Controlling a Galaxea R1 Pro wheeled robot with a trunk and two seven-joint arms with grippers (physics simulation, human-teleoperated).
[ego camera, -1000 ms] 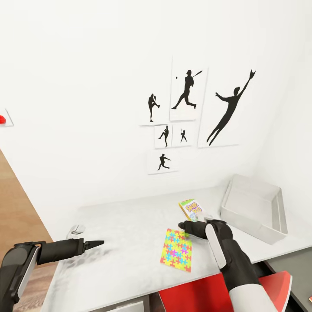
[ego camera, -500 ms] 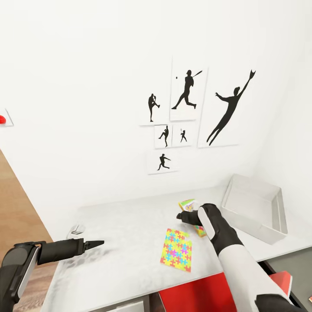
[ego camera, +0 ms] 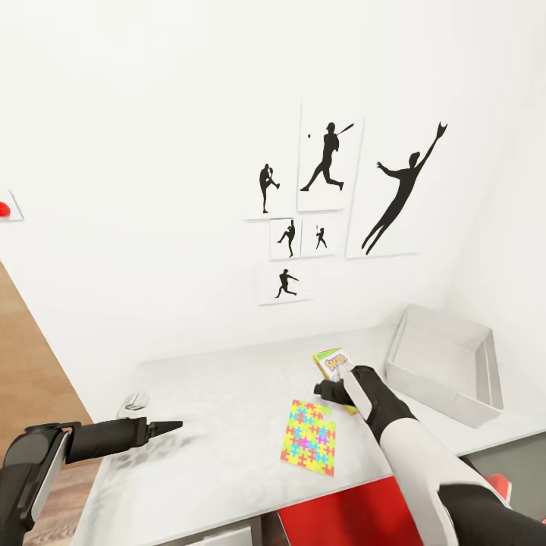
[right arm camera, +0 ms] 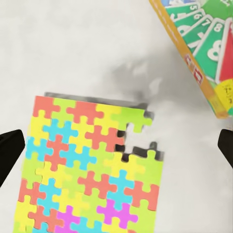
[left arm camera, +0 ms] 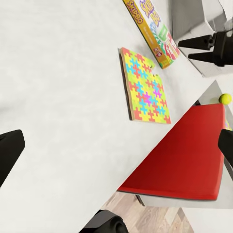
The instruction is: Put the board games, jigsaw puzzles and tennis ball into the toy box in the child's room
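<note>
Nearest, the left gripper [ego camera: 173, 426] hangs idle and empty over the table [ego camera: 212, 394], its fingers spread wide. Further in, a jigsaw puzzle [ego camera: 309, 437] lies flat on the table. The right gripper [ego camera: 321, 390] hovers above it with fingers spread and nothing between them, probably lining up a grab. Just beyond lies the SKIP BO board game [ego camera: 335, 367]. Farthest, the toy box [ego camera: 447, 364] sits empty by the wall, waiting for toys.

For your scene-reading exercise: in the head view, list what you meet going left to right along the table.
left pincer → jigsaw puzzle → Skip-Bo board game → toy box
</note>
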